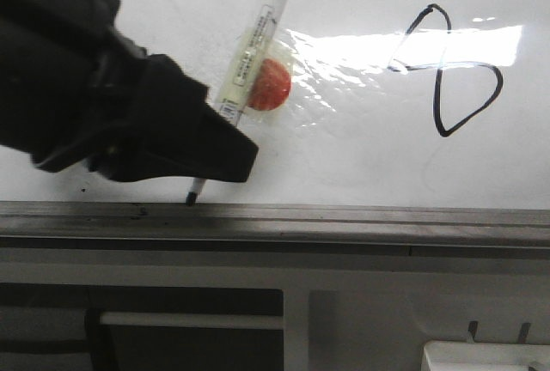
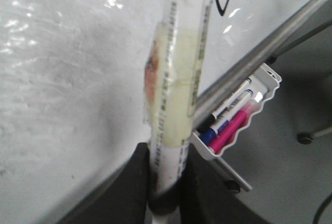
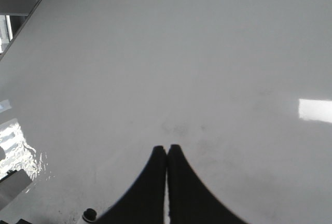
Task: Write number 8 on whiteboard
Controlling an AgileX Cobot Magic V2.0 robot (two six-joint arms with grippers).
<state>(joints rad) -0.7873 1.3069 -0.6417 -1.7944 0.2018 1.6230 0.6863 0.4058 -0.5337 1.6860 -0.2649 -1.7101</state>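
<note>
Black ink is on the whiteboard [image 1: 361,165] already: the number 8 [image 1: 445,70] sits tilted toward the right side, partly in the glare. Left tool [image 1: 225,161] is clamped on a white marker [image 1: 249,53] with an orange blob taped to it, tip down near the grey edge rail [image 1: 344,216], well apart from the 8. Right tool [image 3: 166,154] is pinched closed on nothing, over bare board. Spare markers [image 2: 231,117] sit in a small tray [image 2: 267,79] by the rail.
</note>
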